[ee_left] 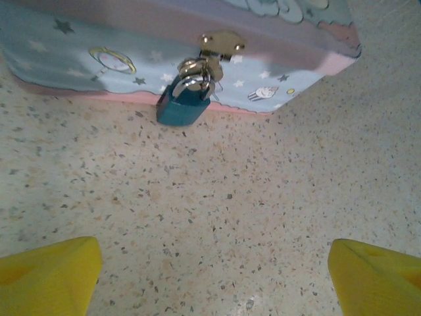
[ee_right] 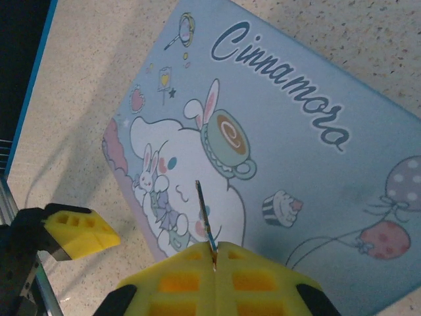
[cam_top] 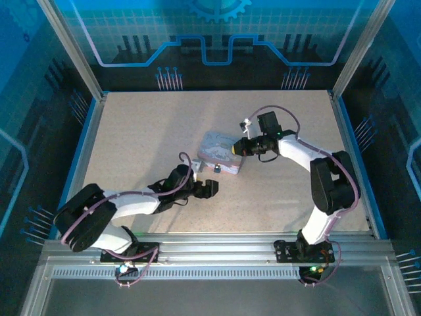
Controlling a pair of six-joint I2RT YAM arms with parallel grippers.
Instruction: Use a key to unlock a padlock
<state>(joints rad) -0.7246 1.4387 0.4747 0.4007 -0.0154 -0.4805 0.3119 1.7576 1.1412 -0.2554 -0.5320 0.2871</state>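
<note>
Pale lilac rectangular tin (ee_right: 316, 197) lay flat on the speckled beige counter (ee_left: 230, 217), which was matte and stone-patterned. The lid was smooth and glossy, printed with a white long-eared cartoon figure, a cup, a cupcake, balloons and dark script lettering. The side wall was light blue with small stars above a pink bottom edge, and the corners were rounded. The lid was closed, so the contents were hidden. A teal-blue metal padlock (ee_left: 181, 108), a blocky body with a shiny silvery shackle, hung on the brass-coloured hasp (ee_left: 222, 44) at the tin's front wall, its body resting down at the counter beside the pink edge. Left tool (ee_left: 210, 280) sat low over the counter in front of the padlock, well short of it; its yellow foam-like pads (ee_left: 52, 276) stood wide apart with nothing between them. Right tool (ee_right: 216, 257) was above the lid, its yellow waffle-patterned pads pressed together on a thin greyish metal key (ee_right: 204, 214). The narrow blade stuck out over the cartoon print; could not tell whether its tip touched the lid.
</note>
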